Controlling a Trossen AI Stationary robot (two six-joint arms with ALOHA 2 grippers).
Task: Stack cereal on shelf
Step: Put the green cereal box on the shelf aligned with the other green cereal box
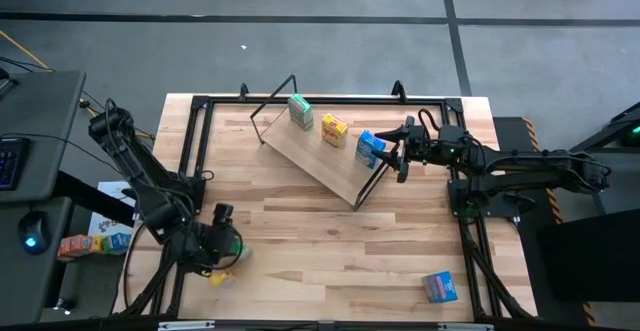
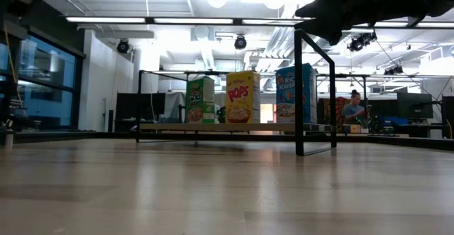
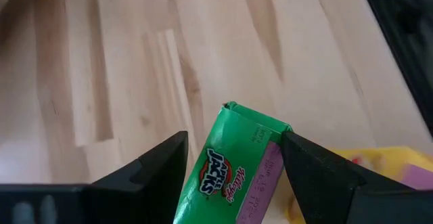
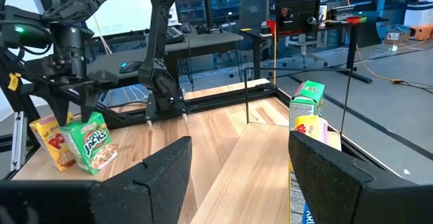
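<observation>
The left hand (image 1: 222, 243), at seven o'clock on the bench (image 1: 330, 241), holds its dark fingers open around a green cereal box (image 3: 233, 173), a yellow box (image 4: 55, 139) touching beside it. The right hand (image 1: 397, 156), fingers spread, hangs at two o'clock, just beside the blue box (image 1: 369, 148) on the tilted pale wood shelf (image 1: 320, 161). A green box (image 1: 299, 111) and a yellow box (image 1: 334, 129) stand upright there too, inside thin black wire legs. Another blue box (image 1: 439, 287) lies at five o'clock.
</observation>
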